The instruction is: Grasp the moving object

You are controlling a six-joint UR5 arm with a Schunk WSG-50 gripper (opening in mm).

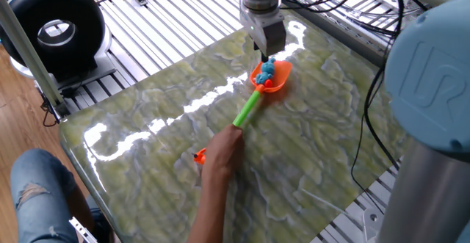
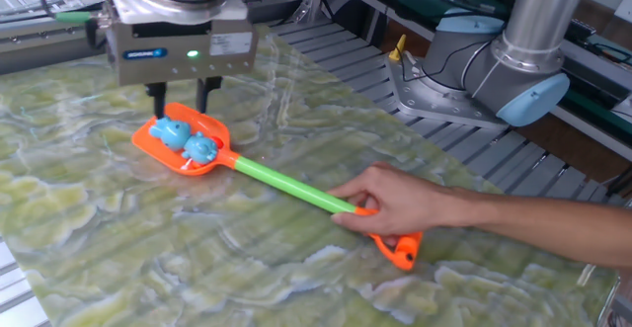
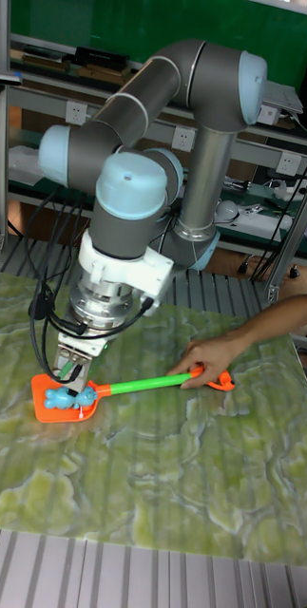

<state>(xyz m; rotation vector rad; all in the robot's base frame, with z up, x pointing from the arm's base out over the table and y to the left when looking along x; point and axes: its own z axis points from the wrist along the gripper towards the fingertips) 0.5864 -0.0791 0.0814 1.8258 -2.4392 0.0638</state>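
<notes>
The moving object, a small light-blue lumpy toy figure (image 2: 186, 141) (image 1: 268, 70) (image 3: 69, 395), lies in the orange head of a scoop (image 2: 180, 146) with a green handle (image 2: 286, 184). A person's hand (image 2: 395, 204) holds the handle's far end. My gripper (image 2: 179, 98) (image 3: 67, 373) (image 1: 265, 52) hangs open just above the back edge of the scoop head. Its two dark fingertips (image 2: 203, 97) stand apart, a little above the figure and touching nothing.
The marbled green table (image 2: 118, 248) carries the scoop. The scoop's orange end grip is by the person's hand. The person's forearm (image 2: 533, 228) reaches in from the right. Metal slats (image 1: 169, 23) and the robot's base (image 2: 494, 60) border the table.
</notes>
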